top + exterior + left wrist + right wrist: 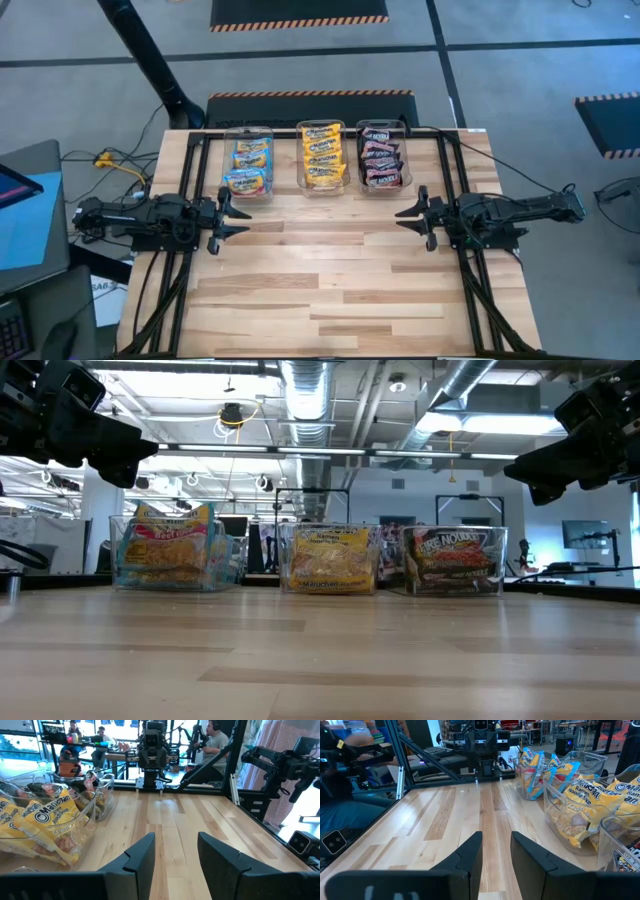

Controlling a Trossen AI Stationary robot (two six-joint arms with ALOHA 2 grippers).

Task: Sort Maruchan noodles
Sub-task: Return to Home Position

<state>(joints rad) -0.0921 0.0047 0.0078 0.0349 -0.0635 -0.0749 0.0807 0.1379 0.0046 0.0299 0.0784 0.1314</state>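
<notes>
The Maruchan noodles stand sorted in three clear bins along the table's far side: light blue-pink packets (247,165) in the left bin, yellow-orange packets (322,155) in the middle one, black-red packets (380,160) in the right one. My left gripper (232,212) hovers above the table's left part, open, pointing level toward the right. My right gripper (412,212) hovers above the right part, open, pointing toward the left. Nothing lies between either pair of fingers, as the wrist views show for my left gripper (176,852) and my right gripper (496,851).
The three clear bins (330,560) stand side by side near the far edge. The bare wooden table top (330,280) stretches between and in front of the arms. Dark frame rails (455,160) run along both sides. People sit at desks beyond the table (215,740).
</notes>
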